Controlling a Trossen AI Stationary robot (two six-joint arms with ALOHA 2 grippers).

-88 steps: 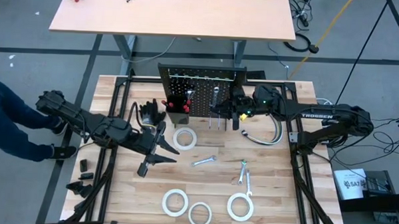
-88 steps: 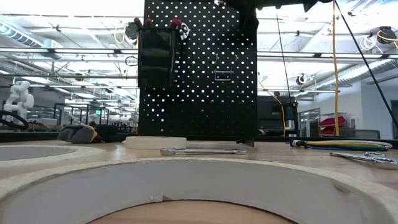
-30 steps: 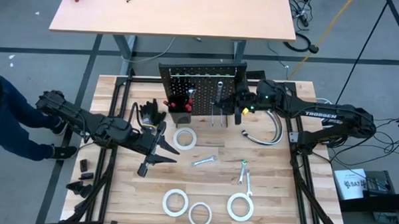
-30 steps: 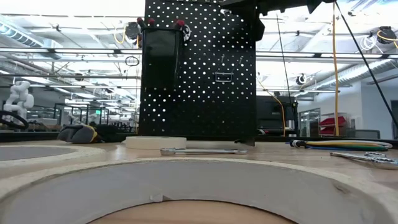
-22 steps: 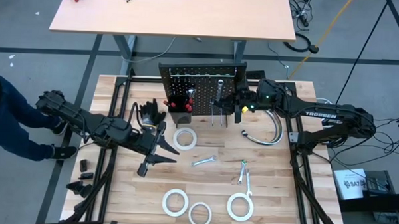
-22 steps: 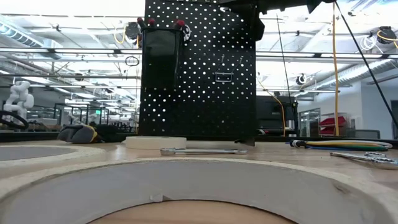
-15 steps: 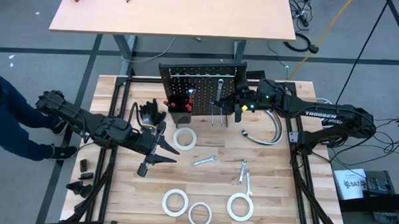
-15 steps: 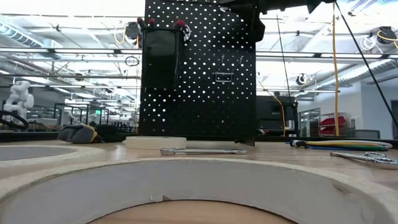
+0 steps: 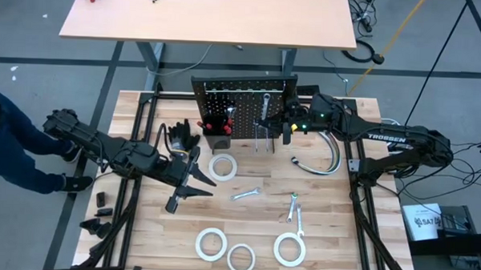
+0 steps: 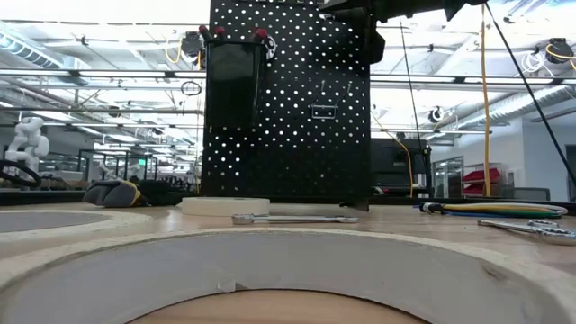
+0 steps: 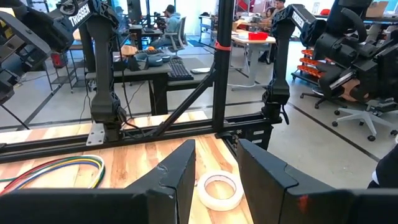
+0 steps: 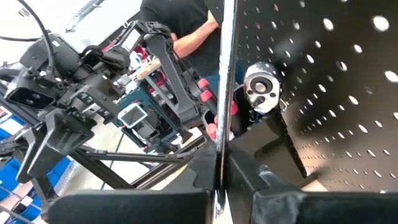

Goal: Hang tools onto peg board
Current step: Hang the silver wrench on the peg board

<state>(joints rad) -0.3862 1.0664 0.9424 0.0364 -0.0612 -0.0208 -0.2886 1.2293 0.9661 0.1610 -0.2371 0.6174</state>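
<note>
Right gripper [image 9: 286, 127], your high view: at the peg board's [image 9: 242, 99] right edge; left gripper [image 9: 192, 180] parked left of a tape roll [image 9: 222, 166], a wrench [image 9: 246, 194] near centre.
Low view: peg board [image 10: 288, 99] upright, bin [image 10: 230, 85] upper left.
Left wrist view: your left fingers [image 11: 179, 171] spread, tape roll [image 11: 218, 190] beyond.
Right wrist view: your right fingers [image 12: 202, 174] pinch a thin silver tool [image 12: 222, 93] beside the ratchet [image 12: 260, 87] on the board.

We see two dark, jointed arms. The right arm [image 9: 401, 141] is black with rounded links and white "TROSSEN" lettering on its forearm; a small green light glows near its wrist. The left arm [image 9: 111, 150] is black too, ending in a hand [image 9: 189, 185] with two flat, angular black fingers [image 11: 177, 180].
</note>
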